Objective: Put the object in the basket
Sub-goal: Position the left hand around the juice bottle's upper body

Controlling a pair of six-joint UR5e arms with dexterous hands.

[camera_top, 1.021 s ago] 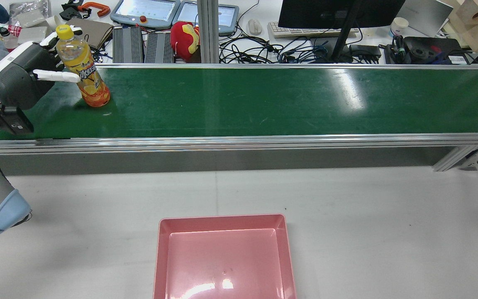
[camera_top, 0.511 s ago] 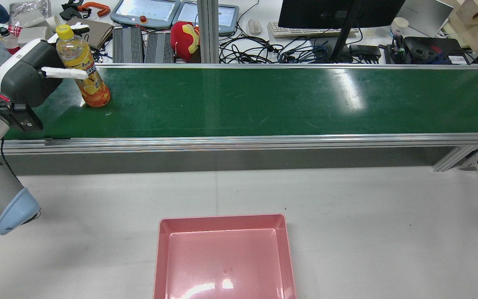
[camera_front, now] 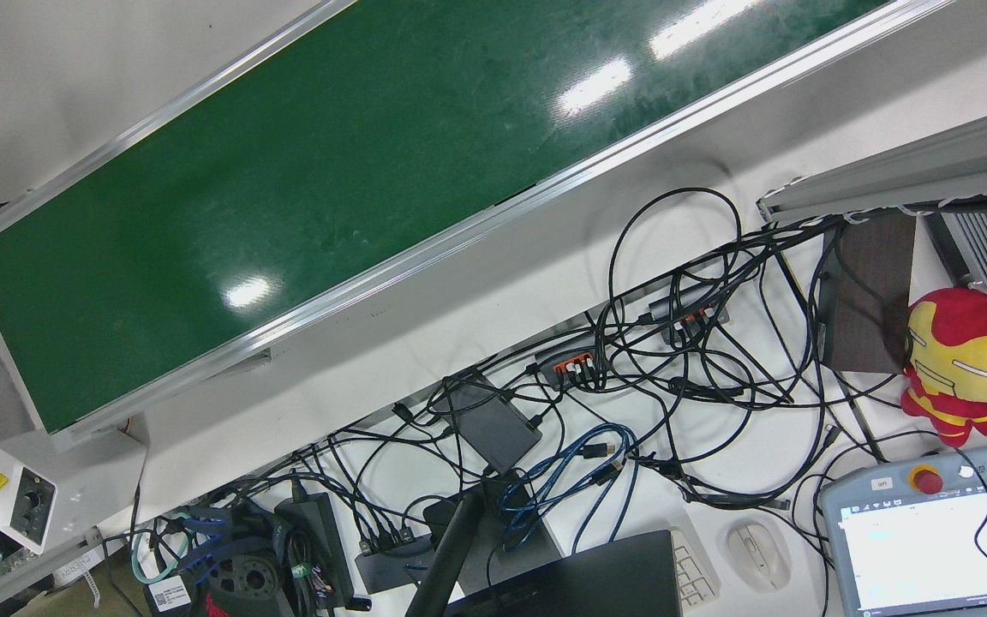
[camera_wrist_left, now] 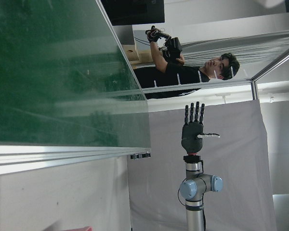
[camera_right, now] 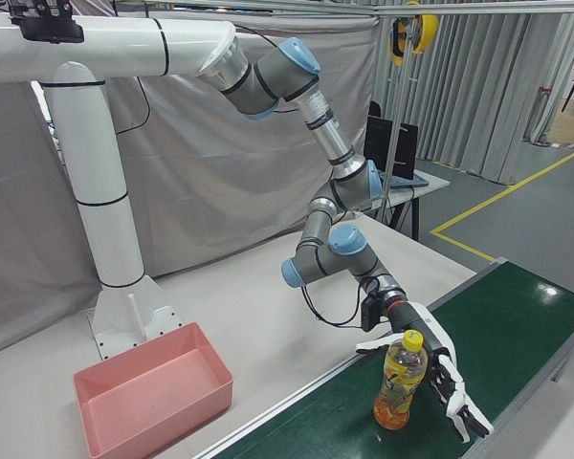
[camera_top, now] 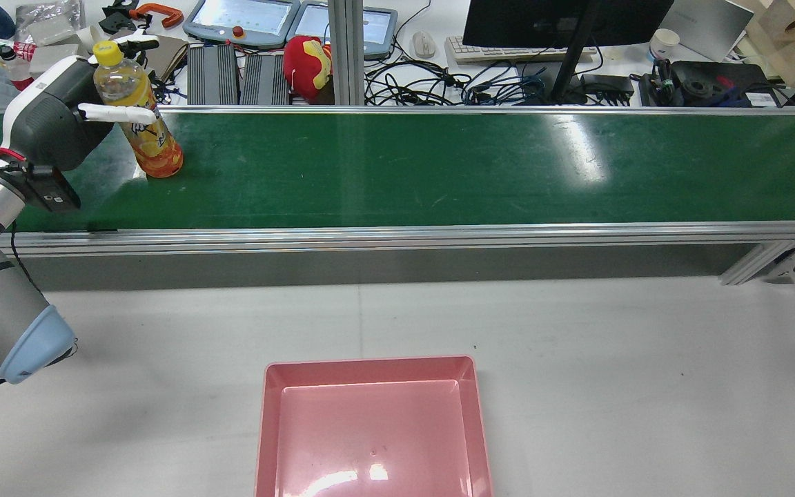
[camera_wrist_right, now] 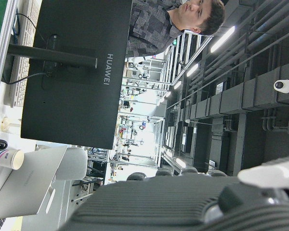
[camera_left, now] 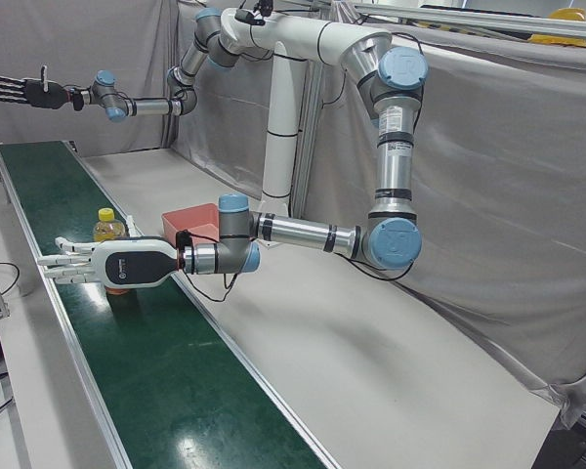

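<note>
My left hand (camera_top: 59, 131) sits low over the green conveyor belt (camera_top: 439, 169), at its left end in the rear view. Fingers closing around the drink bottle. One white finger (camera_top: 118, 114) lies across the near face of the orange drink bottle (camera_top: 139, 114); the right-front view shows the bottle (camera_right: 399, 387) just in front of my palm, thumb on one side of the neck and the other fingers running past the body. Whether any finger actually touches the bottle, I cannot tell.

Bottle: upright on the belt, yellow cap (camera_top: 104, 50) on, orange liquid, printed label. In the left-front view its cap and shoulder (camera_left: 107, 228) show above the back of my hand (camera_left: 98, 266).

Pink basket (camera_top: 370, 428): on the white surface (camera_top: 646, 386) on the near side of the belt in the rear view, well apart from the bottle, nothing in it.

My right hand (camera_left: 24, 91) is raised high at the far end of the belt in the left-front view, fingers fanned out, holding nothing. The left hand view shows it likewise (camera_wrist_left: 194, 130), palm flat, thumb out to the side.

Beyond the belt: a red-and-yellow plush toy (camera_top: 306, 63), a tangle of cables (camera_front: 673, 343), a monitor (camera_top: 563, 21).
</note>
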